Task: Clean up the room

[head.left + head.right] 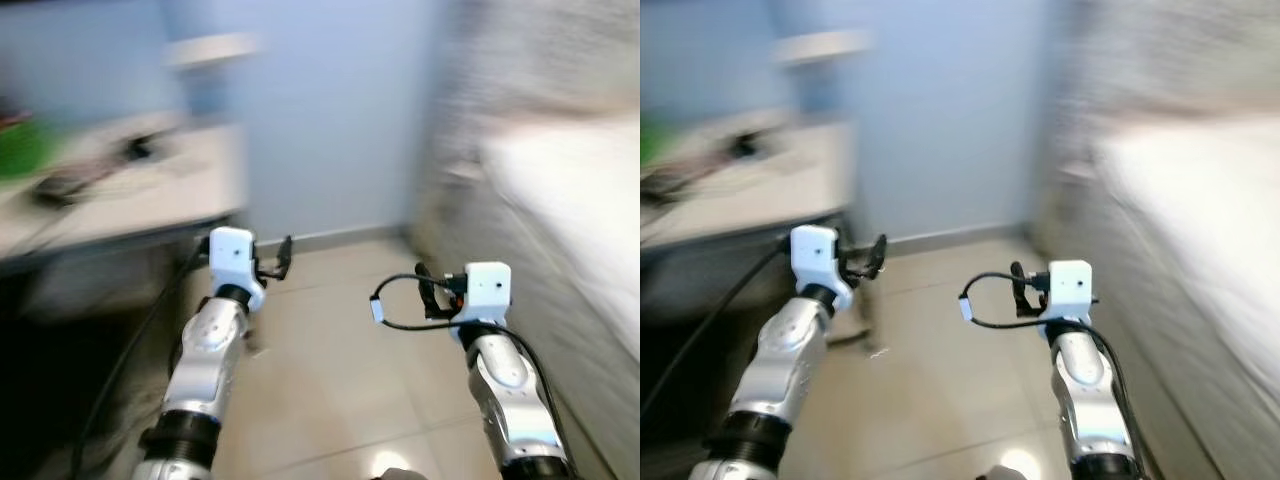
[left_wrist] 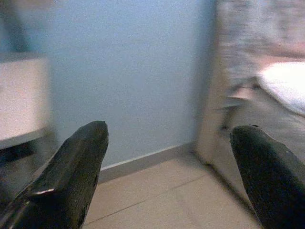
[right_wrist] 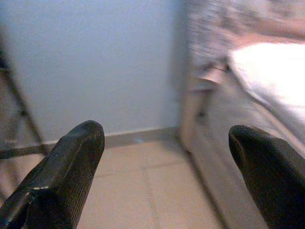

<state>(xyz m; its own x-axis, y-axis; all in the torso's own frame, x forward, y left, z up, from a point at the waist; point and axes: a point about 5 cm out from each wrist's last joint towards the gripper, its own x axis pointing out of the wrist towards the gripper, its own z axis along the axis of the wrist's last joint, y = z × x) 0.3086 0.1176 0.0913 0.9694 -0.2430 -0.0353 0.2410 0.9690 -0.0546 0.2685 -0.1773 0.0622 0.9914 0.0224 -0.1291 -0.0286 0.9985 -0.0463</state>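
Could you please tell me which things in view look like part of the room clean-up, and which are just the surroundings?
Likely part of the job:
- blurred clutter on the desk, including a green object and dark items, too blurred to identify
- left gripper and right gripper, both open and empty

Just surroundings:
- bed
- blue wall
- tiled floor

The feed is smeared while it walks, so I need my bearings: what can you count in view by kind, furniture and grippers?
Desks: 1, the desk on the robot's left; the items on it are too blurred to count.
Beds: 1, the bed on its right.
Grippers: 2, the left gripper and the right gripper, both open and holding nothing, over the tiled floor.
Total: 4
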